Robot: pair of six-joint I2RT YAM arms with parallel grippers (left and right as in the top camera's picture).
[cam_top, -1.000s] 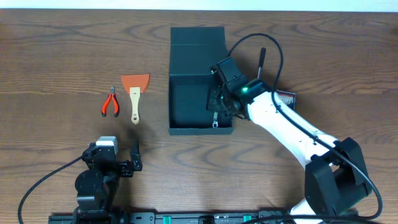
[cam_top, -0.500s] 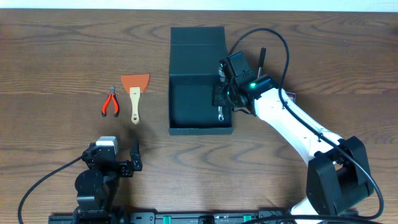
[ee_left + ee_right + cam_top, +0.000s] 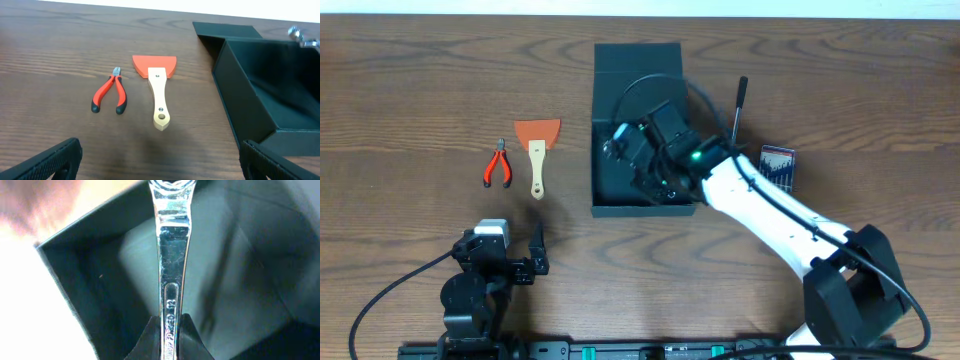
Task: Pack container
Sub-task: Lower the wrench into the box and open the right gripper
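Note:
The container (image 3: 635, 58) is a dark teal box standing open at the table's middle, flap lid at the far side; it also shows in the left wrist view (image 3: 245, 105). My right gripper (image 3: 638, 148) is above it, shut on a shiny steel wrench (image 3: 171, 255) that lies roughly level above the box floor (image 3: 240, 280). The jaws (image 3: 171, 330) clamp the wrench's shaft. The wrench tip (image 3: 300, 37) is over the open box. My left gripper (image 3: 160, 165) is open and empty, low over the table at the front left (image 3: 510, 258).
Red-handled pliers (image 3: 499, 165) and an orange-bladed scraper with a wooden handle (image 3: 537, 150) lie left of the box. A black-handled tool (image 3: 740, 105) and a small case of bits (image 3: 780, 165) lie right of it, partly behind my right arm.
My right gripper has swung left from the box's right wall to above the box's middle with the wrench, and the wrist has turned. The left arm has not moved.

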